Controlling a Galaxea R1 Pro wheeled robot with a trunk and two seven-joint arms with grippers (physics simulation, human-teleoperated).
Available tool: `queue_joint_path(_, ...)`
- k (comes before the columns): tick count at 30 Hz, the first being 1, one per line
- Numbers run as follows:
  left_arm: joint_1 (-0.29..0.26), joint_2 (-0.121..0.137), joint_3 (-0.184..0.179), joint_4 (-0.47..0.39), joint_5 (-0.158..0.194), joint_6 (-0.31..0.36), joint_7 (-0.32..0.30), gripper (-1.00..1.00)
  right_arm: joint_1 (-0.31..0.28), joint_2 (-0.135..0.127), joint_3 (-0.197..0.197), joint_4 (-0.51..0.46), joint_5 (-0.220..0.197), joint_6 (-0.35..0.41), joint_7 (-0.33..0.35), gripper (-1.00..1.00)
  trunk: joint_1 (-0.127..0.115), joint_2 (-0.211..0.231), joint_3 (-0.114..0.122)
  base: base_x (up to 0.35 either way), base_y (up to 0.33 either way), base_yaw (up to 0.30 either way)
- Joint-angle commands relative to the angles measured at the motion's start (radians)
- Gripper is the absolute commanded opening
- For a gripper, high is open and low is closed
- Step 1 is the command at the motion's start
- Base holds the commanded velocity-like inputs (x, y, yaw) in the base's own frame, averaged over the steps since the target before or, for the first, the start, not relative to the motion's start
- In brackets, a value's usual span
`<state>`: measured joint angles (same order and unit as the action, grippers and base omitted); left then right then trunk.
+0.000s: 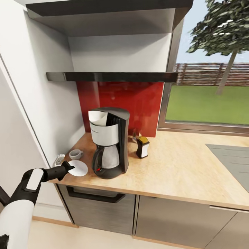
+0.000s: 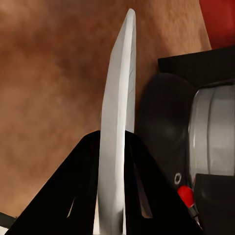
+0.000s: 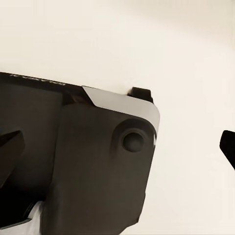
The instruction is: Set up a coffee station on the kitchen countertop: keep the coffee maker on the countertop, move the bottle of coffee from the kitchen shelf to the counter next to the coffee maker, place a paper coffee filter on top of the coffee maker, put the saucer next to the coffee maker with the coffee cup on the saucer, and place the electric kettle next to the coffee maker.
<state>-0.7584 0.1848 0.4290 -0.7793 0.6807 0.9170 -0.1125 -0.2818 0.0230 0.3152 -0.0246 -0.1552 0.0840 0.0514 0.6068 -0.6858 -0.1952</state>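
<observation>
**Coffee station partly assembled; saucer in the left gripper beside the machine**

The long light-wood countertop (image 1: 180,173) over grey cabinet fronts spans the lower half of the head view, with the thin glossy black kitchen shelf (image 1: 114,76) above it against a red backsplash and bare as far as this view shows. The black drip coffee maker (image 1: 110,141), with brushed-steel front and steel carafe, stands left of centre on the worktop, so that requirement is met. A white folded paper coffee filter (image 1: 98,117) sits in its open top: judged done. The small dark brown bottle of coffee (image 1: 142,146) with yellow cap stands on the counter just right of the machine: judged done.

The plain white round saucer (image 1: 78,168) lies at lower left, just beside the machine's base, its rim pinched between the closed jaws of the left gripper (image 1: 70,168); the left wrist view shows the plate (image 2: 117,147) edge-on between the two black fingers (image 2: 73,196). Whether it already rests on the wood cannot be told. The small white coffee cup (image 1: 75,154) stands apart, just behind the saucer, and is not yet on it.

Remaining, by this judgement: release the saucer, seat the cup, fetch the electric kettle. The right wrist view gives dark housing against pale floor; its claw's state cannot be told.
</observation>
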Motion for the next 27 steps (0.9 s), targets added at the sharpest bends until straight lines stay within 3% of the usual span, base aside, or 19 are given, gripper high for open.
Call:
queue_joint_path(1, -0.001, -0.001, 0.004, 0.001, -0.010, 0.005, -0.009, -1.00, 0.000, 0.000, 0.008, -0.001, -0.010, 0.005, 0.001, 1.00, 0.000, -0.001, -0.002, 0.060, 0.000, 0.000)
queue_joint_path(27, -0.001, -0.022, 0.001, 0.004, -0.010, 0.005, -0.008, -1.00, 0.000, 0.000, 0.009, -0.002, -0.009, 0.005, 0.002, 1.00, 0.000, -0.001, -0.002, 0.030, 0.000, 0.000)
